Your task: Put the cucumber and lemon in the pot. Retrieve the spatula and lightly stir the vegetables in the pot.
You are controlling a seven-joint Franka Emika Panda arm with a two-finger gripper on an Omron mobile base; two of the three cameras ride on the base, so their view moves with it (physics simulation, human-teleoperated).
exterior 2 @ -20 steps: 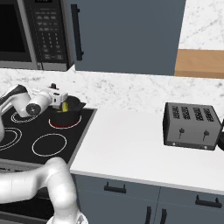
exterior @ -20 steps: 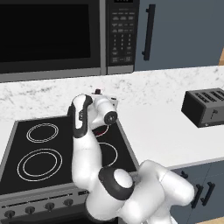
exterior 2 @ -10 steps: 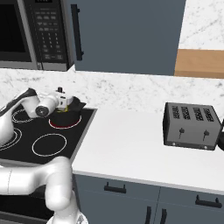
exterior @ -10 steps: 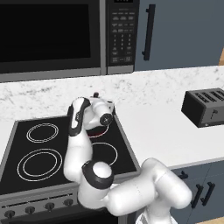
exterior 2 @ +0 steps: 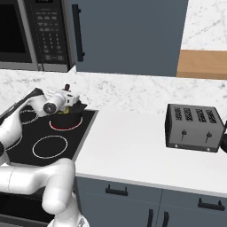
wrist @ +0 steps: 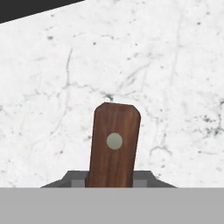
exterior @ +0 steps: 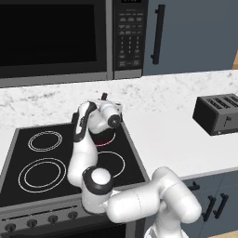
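Note:
My gripper (exterior 2: pixel 68 94) hangs over the black pot (exterior 2: pixel 66 119) on the back right burner of the stove. It is shut on the spatula (wrist: pixel 114 148), whose reddish-brown wooden handle stands up between the fingertips (wrist: pixel 74 179) in the hand view. The dark end of the handle (exterior: pixel 104 96) pokes up above the hand in the left base view. The spatula's grey head is hidden below the hand. A yellow-green sliver of the cucumber (exterior 2: pixel 65 107) shows at the pot's mouth under the hand. The lemon is hidden. My arm covers most of the pot (exterior: pixel 106 135).
The black stove (exterior: pixel 42 158) has ring burners to the left and front of the pot. A microwave (exterior: pixel 56 37) hangs above it. A dark toaster (exterior 2: pixel 193 127) stands on the white marble counter (exterior 2: pixel 128 146) to the right. Marble backsplash lies behind the pot.
The hand has shifted slightly to the right over the pot with the spatula still held. The elbow has swung left.

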